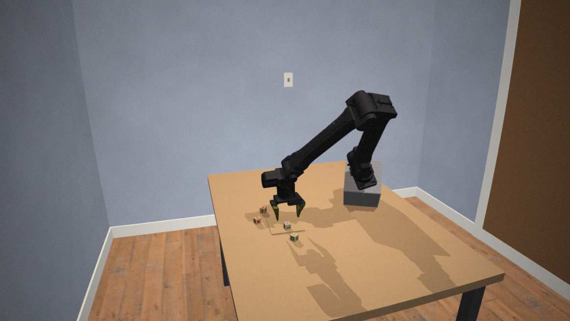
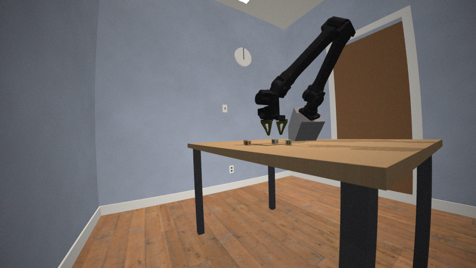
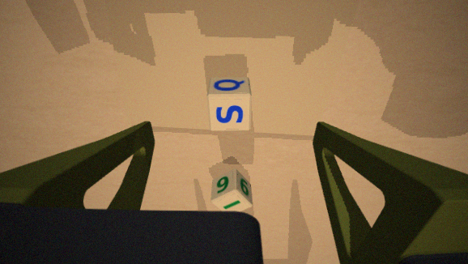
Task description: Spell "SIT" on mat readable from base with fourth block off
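Observation:
My gripper (image 1: 287, 211) is open and empty, hanging a little above the thin tan mat (image 1: 283, 228); it also shows in the exterior view (image 2: 274, 128). A block with blue letters (image 1: 286, 225) lies on the mat just inside its edge. In the wrist view this block (image 3: 229, 104) shows an S face and a Q face, and lies below and between my fingers. A green-lettered block (image 1: 294, 237) lies just off the mat; in the wrist view (image 3: 231, 190) it shows 9, 6 and I faces. Two red-lettered blocks (image 1: 263, 209) (image 1: 257, 219) lie off the mat to the left.
The arm's grey base box (image 1: 362, 191) stands at the back right of the table. The table's left edge (image 1: 217, 223) is close to the red-lettered blocks.

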`<move>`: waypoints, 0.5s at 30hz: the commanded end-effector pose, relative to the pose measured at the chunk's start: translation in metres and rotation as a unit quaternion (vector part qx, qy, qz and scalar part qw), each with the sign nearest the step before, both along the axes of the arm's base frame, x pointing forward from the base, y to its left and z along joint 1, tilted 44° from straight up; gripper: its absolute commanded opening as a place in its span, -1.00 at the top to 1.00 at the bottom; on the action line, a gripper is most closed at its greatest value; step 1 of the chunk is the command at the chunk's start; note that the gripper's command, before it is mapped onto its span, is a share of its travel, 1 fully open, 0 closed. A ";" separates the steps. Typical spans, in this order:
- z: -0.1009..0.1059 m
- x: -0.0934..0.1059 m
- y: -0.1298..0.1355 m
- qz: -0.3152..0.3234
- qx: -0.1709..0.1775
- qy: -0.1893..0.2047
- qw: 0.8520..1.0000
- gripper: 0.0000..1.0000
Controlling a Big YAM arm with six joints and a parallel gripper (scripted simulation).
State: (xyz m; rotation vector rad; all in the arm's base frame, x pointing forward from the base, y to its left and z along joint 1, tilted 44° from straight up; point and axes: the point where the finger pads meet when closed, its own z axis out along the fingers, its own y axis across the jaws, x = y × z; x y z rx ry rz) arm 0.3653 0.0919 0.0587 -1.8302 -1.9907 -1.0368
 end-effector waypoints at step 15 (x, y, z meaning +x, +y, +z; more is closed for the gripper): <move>0.044 0.007 -0.030 -0.008 -0.004 -0.030 1.000 -0.81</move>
